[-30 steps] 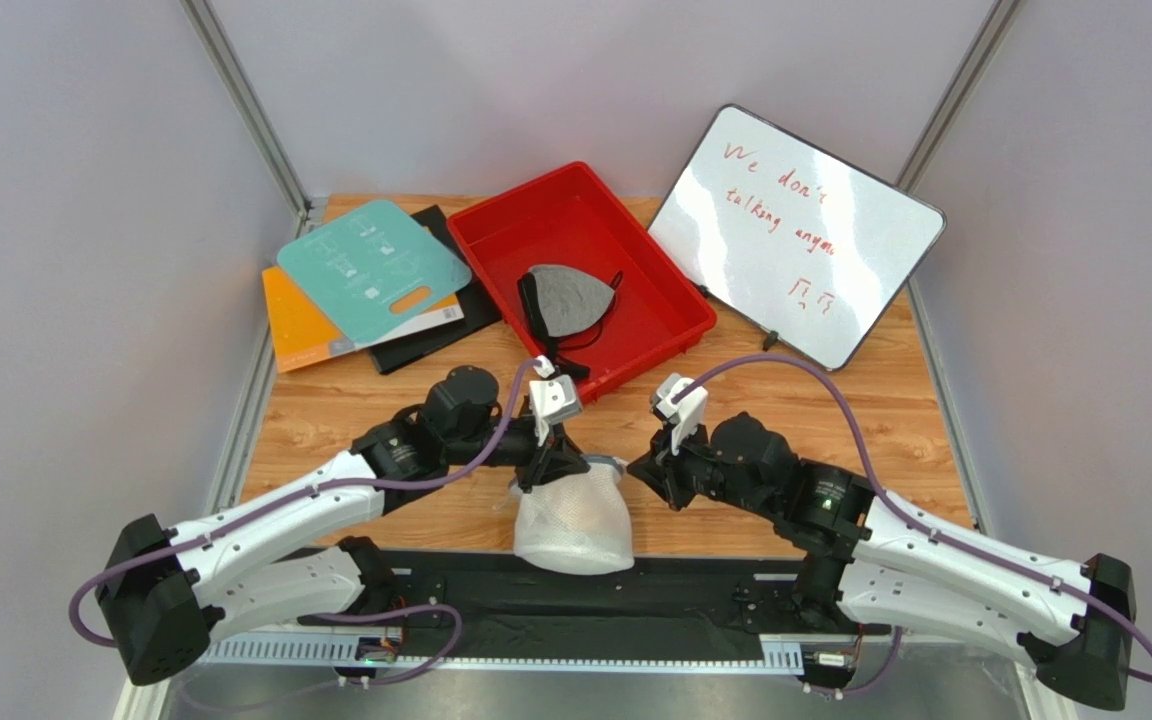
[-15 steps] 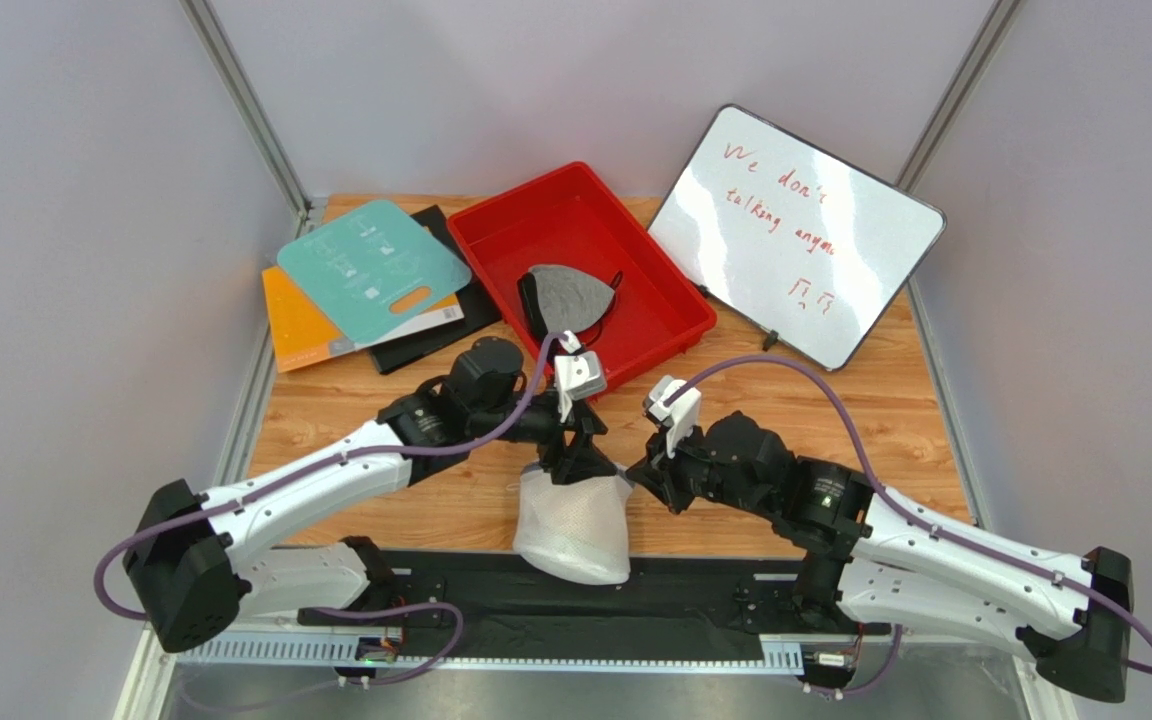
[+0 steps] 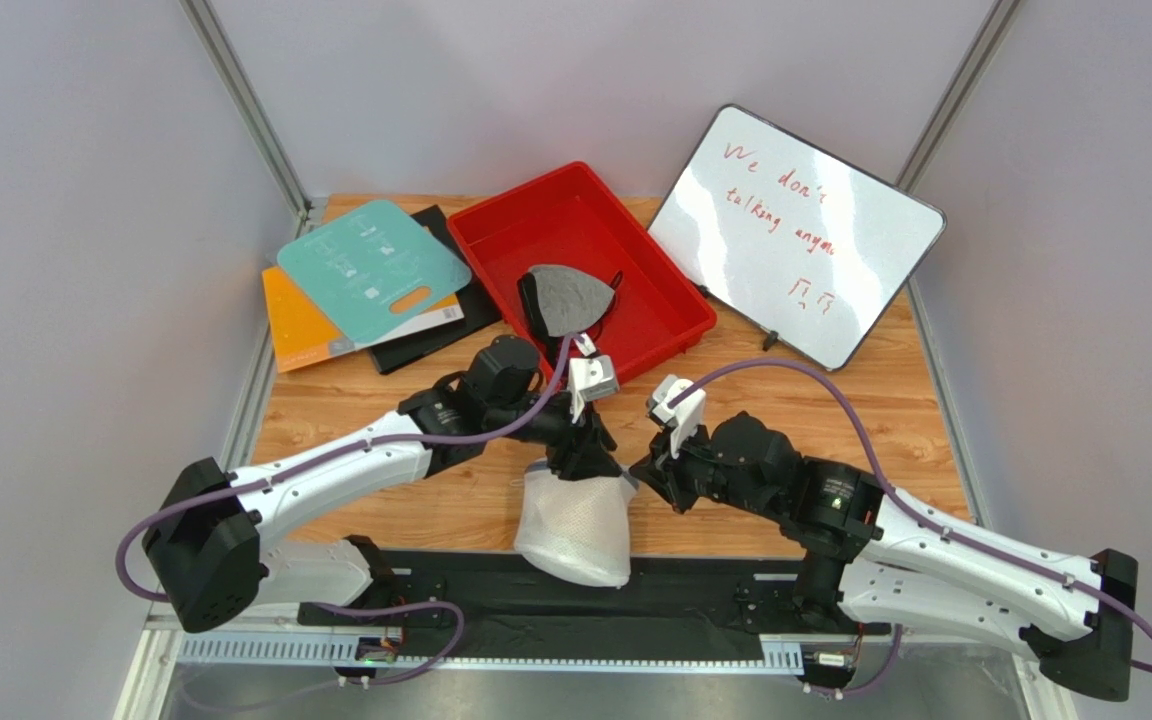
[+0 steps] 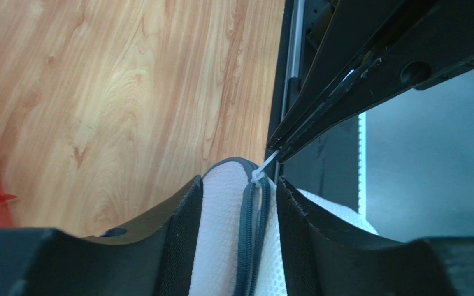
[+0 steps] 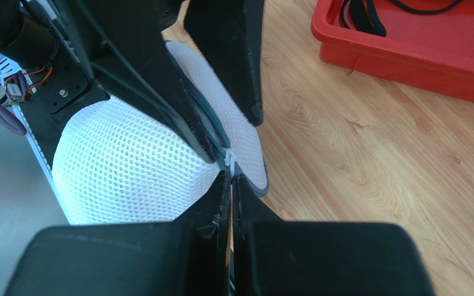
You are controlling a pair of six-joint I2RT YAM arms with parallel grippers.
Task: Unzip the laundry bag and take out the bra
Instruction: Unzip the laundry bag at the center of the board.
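Unzipping is the step in hand, as I judge it: the zipper looks closed and the bag is full and rounded. In the top view the left gripper [image 3: 588, 453] sits just left of centre, at the upper edge of the laundry bag [image 3: 579, 528], which lies at lower centre on the near edge of the wooden table [image 3: 898, 405]. The left wrist view shows what the top view cannot. The jaws stand part-way apart astride the bag's rim, white mesh fills the gap, and the grey zipper [image 4: 250, 246] runs up the middle. Whether they squeeze the rim or merely flank it I cannot tell. Just to the right, the right gripper [image 5: 232, 177] is pinched tight on the white zip pull [image 4: 265, 168] at the zipper's upper end. The next move, I judge, calls for the left jaws to hold the rim firm while the right gripper draws the pull along the band without slipping off it. The bra shows plainly in the top view and is not inside the mesh. The top view takes in the red tray [image 3: 582, 218] at upper centre, with a grey bra [image 3: 564, 294] lying in it.
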